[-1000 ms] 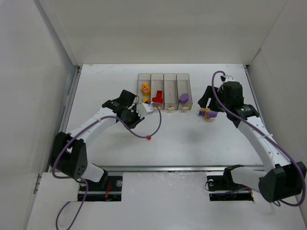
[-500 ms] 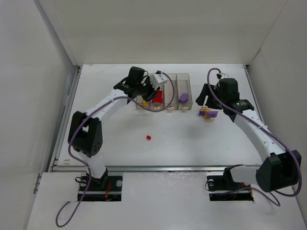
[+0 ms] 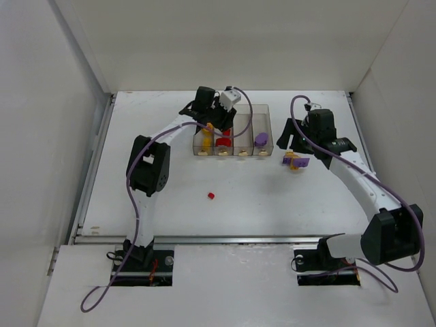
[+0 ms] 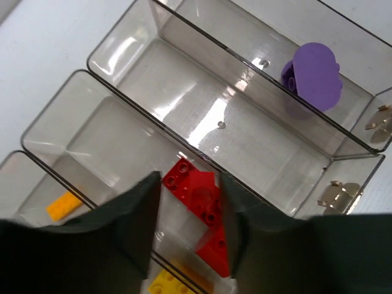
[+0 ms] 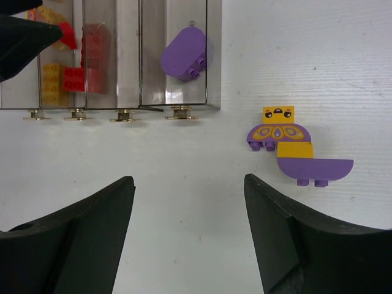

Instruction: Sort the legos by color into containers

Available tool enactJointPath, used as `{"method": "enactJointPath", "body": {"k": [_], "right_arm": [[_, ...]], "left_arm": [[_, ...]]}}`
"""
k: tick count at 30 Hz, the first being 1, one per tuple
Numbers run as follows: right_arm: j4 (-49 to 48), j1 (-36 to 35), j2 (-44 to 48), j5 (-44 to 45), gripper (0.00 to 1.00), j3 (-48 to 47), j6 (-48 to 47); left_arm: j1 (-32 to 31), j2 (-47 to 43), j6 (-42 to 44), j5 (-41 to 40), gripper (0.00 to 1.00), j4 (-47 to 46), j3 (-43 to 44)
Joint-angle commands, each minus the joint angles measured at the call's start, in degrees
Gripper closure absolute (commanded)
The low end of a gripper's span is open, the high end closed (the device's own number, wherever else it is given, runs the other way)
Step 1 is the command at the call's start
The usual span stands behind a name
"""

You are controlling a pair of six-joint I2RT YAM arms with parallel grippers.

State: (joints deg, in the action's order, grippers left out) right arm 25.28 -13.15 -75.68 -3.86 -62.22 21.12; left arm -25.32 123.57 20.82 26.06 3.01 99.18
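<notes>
The four clear containers (image 3: 242, 113) stand in a row at the back, also seen in the left wrist view (image 4: 245, 147) and the right wrist view (image 5: 213, 61). My left gripper (image 3: 214, 125) hangs over the second bin, its jaws (image 4: 187, 184) partly open over a red lego (image 4: 199, 196). Yellow legos (image 5: 52, 76) lie in the first bin, and a purple lego (image 5: 184, 55) lies in the fourth. My right gripper (image 3: 291, 138) is open and empty (image 5: 188, 184), left of a purple-and-yellow lego cluster (image 5: 285, 131) on the table.
A tiny red lego (image 3: 211, 195) lies alone on the table in front of the bins. White walls close in the table on the left, back and right. The third bin holds nothing.
My left gripper has swung from the table in front of the bins back over the bin row. The right gripper has barely moved.
</notes>
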Motion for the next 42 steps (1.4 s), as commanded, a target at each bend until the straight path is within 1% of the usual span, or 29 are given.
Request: {"method": "enactJointPath", "body": {"k": [1,2,5,6,10,13,15,17,18,19,20,22,23,24,25,27,28,29,30,31,35,39,42], "right_arm": [[-0.76,0.23,0.18,0.95,0.22,-3.43,-0.73],[-0.76,0.23,0.18,0.96,0.22,-3.44,-0.21],[-0.76,0.23,0.18,0.96,0.22,-3.44,-0.21],[-0.76,0.23,0.18,0.96,0.22,-3.44,-0.21],[0.29,0.23,1.23,0.96,0.22,-3.44,0.32],[0.82,0.23,2.29,0.96,0.22,-3.97,0.32],[0.83,0.23,2.99,0.96,0.22,-3.97,0.32],[0.83,0.23,3.79,0.96,0.22,-3.44,0.32],[0.83,0.23,4.57,0.96,0.22,-2.66,0.32],[0.83,0.23,4.58,0.96,0.22,-2.13,0.32],[0.83,0.23,5.19,0.96,0.22,-1.25,0.32],[0.83,0.23,5.89,-0.18,0.22,-0.46,0.32],[0.83,0.23,5.89,-0.19,0.22,0.16,0.32],[0.3,0.23,6.42,-0.79,0.22,0.16,0.32],[0.3,0.23,6.42,-1.32,0.22,0.69,0.32],[0.3,0.23,6.42,-1.33,0.22,0.69,0.85],[0.3,0.23,6.42,-1.33,0.22,0.69,0.85],[0.3,0.23,6.42,-1.85,0.22,0.69,0.85],[0.3,0.23,6.94,-1.86,0.22,0.69,0.85],[0.3,0.23,6.95,-1.86,0.22,0.69,0.85],[0.3,-0.3,8.0,-1.86,0.22,0.69,0.85],[0.3,-0.3,8.53,-1.33,0.22,2.79,0.85],[-0.23,-0.3,9.76,-0.71,0.22,4.29,0.85]], "left_arm": [[0.01,-1.31,-2.71,-0.93,0.54,-1.17,3.74],[0.01,-2.18,-3.24,-0.93,0.46,-1.16,2.79],[0.01,-4.65,-3.24,-1.54,0.39,-2.3,-0.82],[0.01,-5.26,-2.72,-2.06,0.34,-2.3,-1.7],[-0.52,-7.82,-2.01,-3.47,0.32,-2.83,-3.55],[-0.52,-10.79,-2.01,-4.18,0.32,-0.82,-3.02],[-0.52,-14.47,0.26,-4.18,0.32,1.46,-3.02],[-1.13,-17.47,8.59,-0.15,0.32,7.26,-4.51],[-1.13,-20.53,13.15,2.04,0.31,10.15,-6.69],[-1.66,-21.78,19.02,4.84,0.28,14.01,-7.5],[-1.66,-22.66,33.61,10.18,0.24,25.97,-7.51],[-1.66,-23.19,51.07,12.6,0.12,41.3,-8.64],[-2.36,-23.2,58.99,12.09,0.0,54.78,-9.43],[-2.36,-22.59,66.3,9.12,0.0,59.96,-10.92],[-2.89,-22.58,74.11,7.61,0.0,62.1,-16.33],[-3.77,-24.51,81.01,3.4,0.0,61.6,-22.33],[-3.77,-25.3,84.18,3.38,0.0,60.64,-27.06],[-3.77,-27.13,86.12,3.38,0.0,59.15,-28.76],[-3.77,-28.02,86.84,4.95,0.0,55.74,-29.99],[-3.77,-28.73,86.85,7.57,0.0,54.23,-30.88],[-3.77,-29.96,87.37,12.78,0.0,48.51,-33.08],[-3.77,-29.96,85.79,12.78,0.0,43.67,-35.27],[-6.14,-28.3,84.13,9.54,0.01,43.14,-35.89]]}}
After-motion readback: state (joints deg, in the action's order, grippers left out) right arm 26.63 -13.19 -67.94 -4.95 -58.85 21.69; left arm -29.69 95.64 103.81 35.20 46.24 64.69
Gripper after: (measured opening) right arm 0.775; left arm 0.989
